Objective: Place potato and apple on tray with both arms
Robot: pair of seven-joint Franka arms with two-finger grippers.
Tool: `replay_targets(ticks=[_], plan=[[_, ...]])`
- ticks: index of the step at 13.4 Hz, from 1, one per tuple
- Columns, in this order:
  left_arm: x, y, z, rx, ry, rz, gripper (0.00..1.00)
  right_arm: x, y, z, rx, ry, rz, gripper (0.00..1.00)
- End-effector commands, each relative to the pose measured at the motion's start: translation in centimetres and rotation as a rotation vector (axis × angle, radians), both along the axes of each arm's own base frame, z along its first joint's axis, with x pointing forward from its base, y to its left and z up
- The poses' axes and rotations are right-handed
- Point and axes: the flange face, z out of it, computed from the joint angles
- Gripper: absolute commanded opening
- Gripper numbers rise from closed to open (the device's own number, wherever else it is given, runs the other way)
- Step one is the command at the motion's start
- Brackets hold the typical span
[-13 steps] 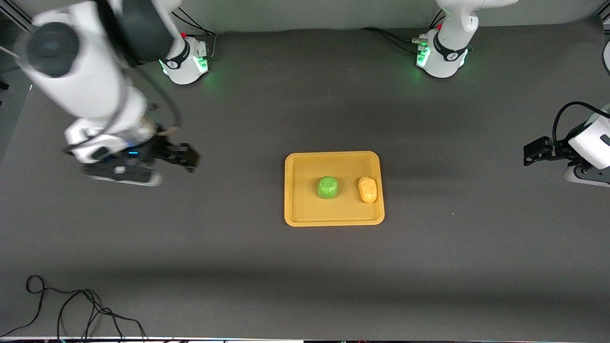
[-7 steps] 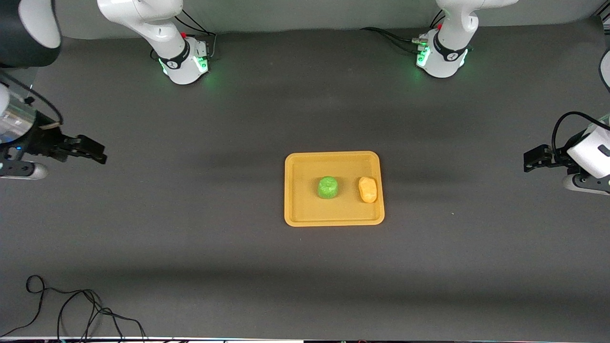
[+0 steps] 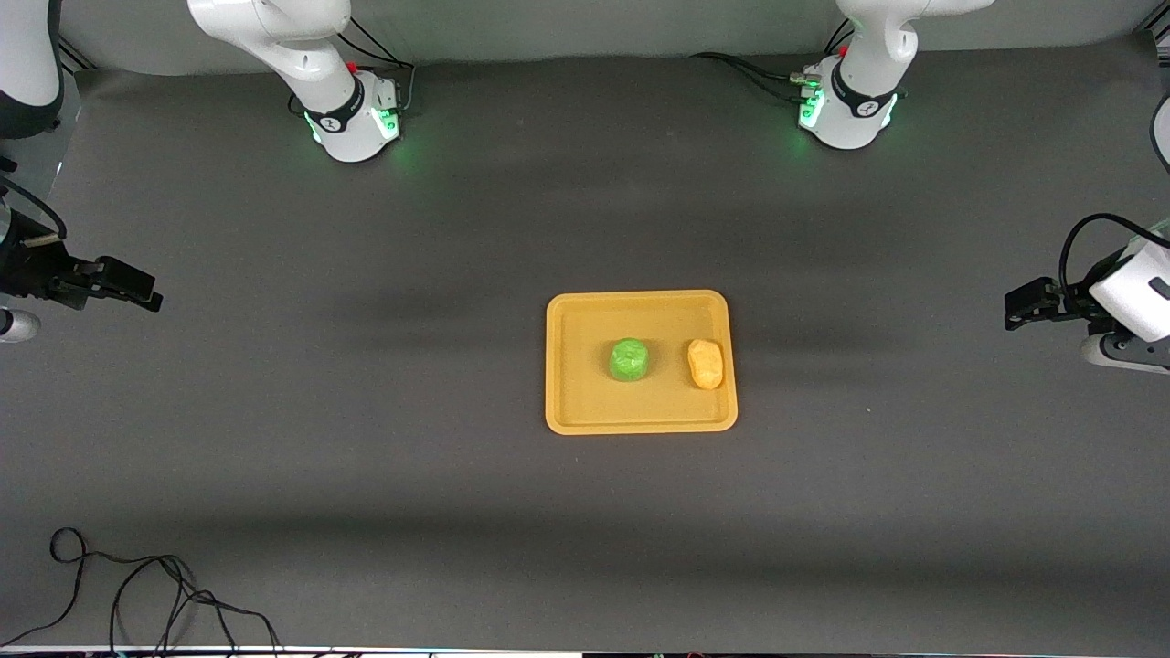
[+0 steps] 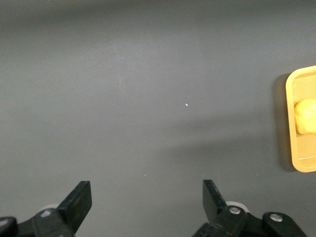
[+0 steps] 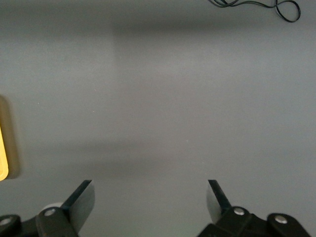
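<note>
The yellow-orange tray (image 3: 576,402) lies mid-table. The green apple (image 3: 629,360) sits on its middle. The yellow-orange potato (image 3: 705,364) lies on it beside the apple, toward the left arm's end. My left gripper (image 3: 1013,304) is open and empty, over bare table at the left arm's end; its wrist view (image 4: 146,196) shows the tray's edge (image 4: 291,123) and part of the potato (image 4: 306,115). My right gripper (image 3: 146,294) is open and empty, over bare table at the right arm's end; its wrist view (image 5: 149,195) shows a sliver of the tray (image 5: 2,155).
A black cable (image 3: 137,594) lies looped at the table's near corner at the right arm's end; it also shows in the right wrist view (image 5: 276,6). The two arm bases (image 3: 352,119) (image 3: 845,110) glow green along the table's top edge.
My right arm has swung away from the tray toward its own end of the table, gripper empty. My left gripper has barely moved. Apple and potato have stayed on the tray.
</note>
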Motion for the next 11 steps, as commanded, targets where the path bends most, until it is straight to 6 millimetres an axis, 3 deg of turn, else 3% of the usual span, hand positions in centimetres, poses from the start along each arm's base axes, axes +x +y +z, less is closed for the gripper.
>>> replay_targets(ticks=[1, 11], plan=[[-0.14, -0.42, 0.93, -0.02, -0.007, 0.071, 1.0, -1.35, 0.23, 0.44, 0.016, -0.007, 0.024, 1.0], [-0.21, -0.3, 0.76, -0.006, 0.004, 0.072, 1.0, -1.07, 0.1, 0.01, 0.097, -0.003, 0.001, 1.0]])
